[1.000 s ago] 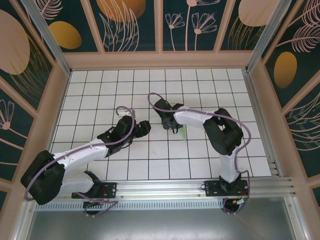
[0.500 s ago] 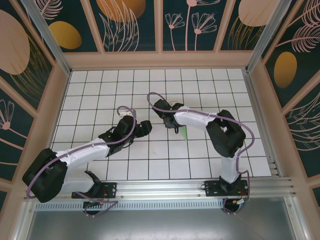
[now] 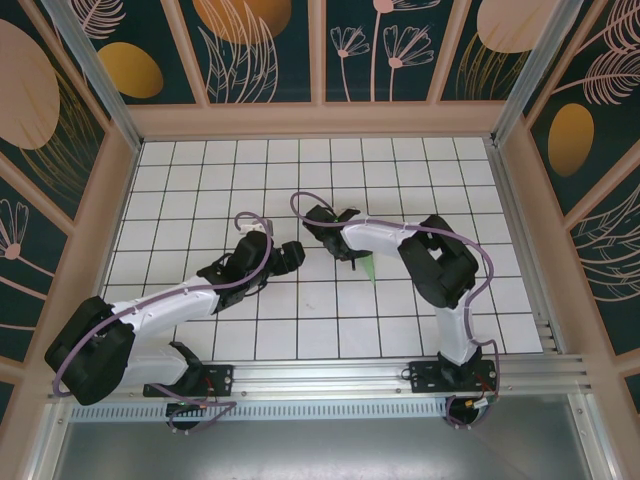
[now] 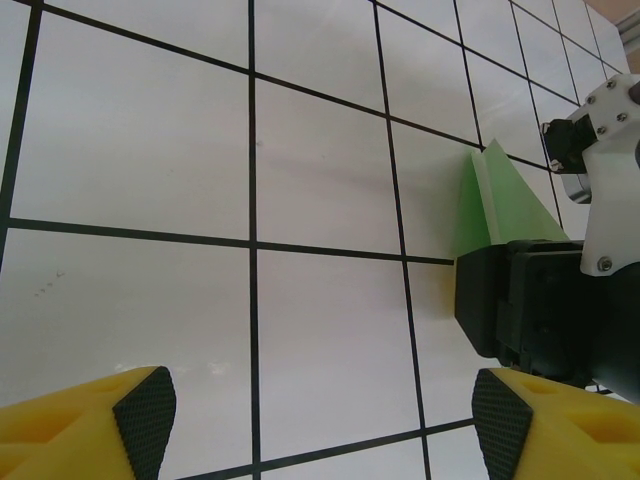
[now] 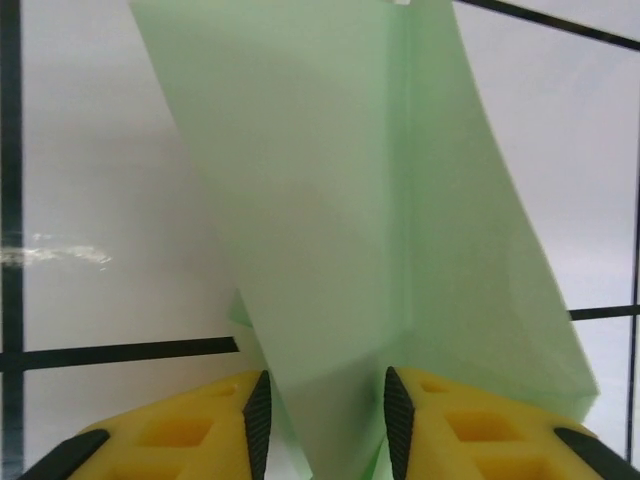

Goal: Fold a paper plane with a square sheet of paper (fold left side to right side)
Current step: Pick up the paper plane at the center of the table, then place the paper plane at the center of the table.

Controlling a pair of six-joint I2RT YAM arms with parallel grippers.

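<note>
Closest in, at the left gripper (image 4: 322,400): jaws wide, a touch wider than a second ago, holding nothing, hovering low over bare table (image 4: 130,130). Hardly moved in that second. Seemingly waiting, aimed toward the paper (image 4: 500,195).

Just beyond, at the right gripper (image 5: 325,400): jaws narrow, set either side of a raised fold of the paper and closing on it, with a pale green flap tilted up off the tiles. Shifted slightly rightward since a second ago, elbow drawn in. From above, still a green sliver tucked under the wrist, on much the same tile as before. Reads as a flap being swung over mid-fold. No flat pressed crease yet, so no finished plane.

As for room: near mid-table, well apart from every wall. Open tiles to the left, right and far side of the paper. Tightest between the two grippers, near each other but not touching. Best to keep the left one back until the flap lies down. Farthest off, plain grid up to the wooden rim (image 3: 320,120).
</note>
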